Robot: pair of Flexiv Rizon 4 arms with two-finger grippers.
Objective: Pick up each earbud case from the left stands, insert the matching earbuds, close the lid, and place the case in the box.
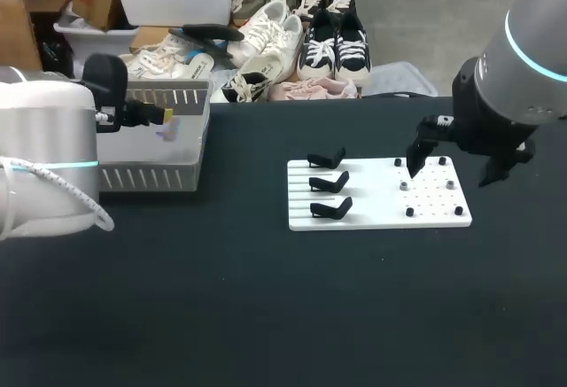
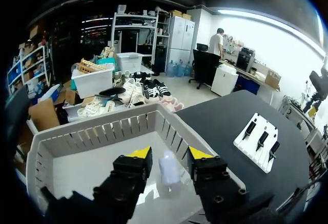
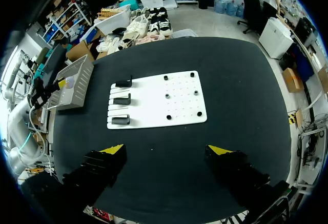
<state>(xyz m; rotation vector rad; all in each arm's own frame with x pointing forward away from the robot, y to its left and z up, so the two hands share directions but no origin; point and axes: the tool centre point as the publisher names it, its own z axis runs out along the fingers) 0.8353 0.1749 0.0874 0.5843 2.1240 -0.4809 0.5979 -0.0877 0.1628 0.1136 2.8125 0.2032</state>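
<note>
Dark counter [image 1: 266, 316] runs the width of our workspace, with a white board [image 1: 381, 217] right of the middle and a grey slatted box [image 1: 151, 179] at the far left. The three black stands [image 1: 330, 181] on the board's left part are all bare, so we judge that the only earbud case [image 2: 169, 168] left to deal with is the pale one at the box. Our left pincer [image 2: 169, 155] hangs over the box, inside the line of its walls, with its yellow tips parted. The case sits in the gap between them and a little ahead, and it seems to touch neither finger. We read that pincer as open and holding nothing, though from the left wrist view we cannot be sure whether the case already rests on the box floor or hangs just above it. Its long axis appears to run straight away from the pincer, along the fingers. Our right pincer [image 3: 166, 149] is also wide open and empty. It hovers above the board's right part, well apart from the box. The left arm is by far the nearer one, and whatever comes next depends on the case lying directly under it, within the box.
</note>
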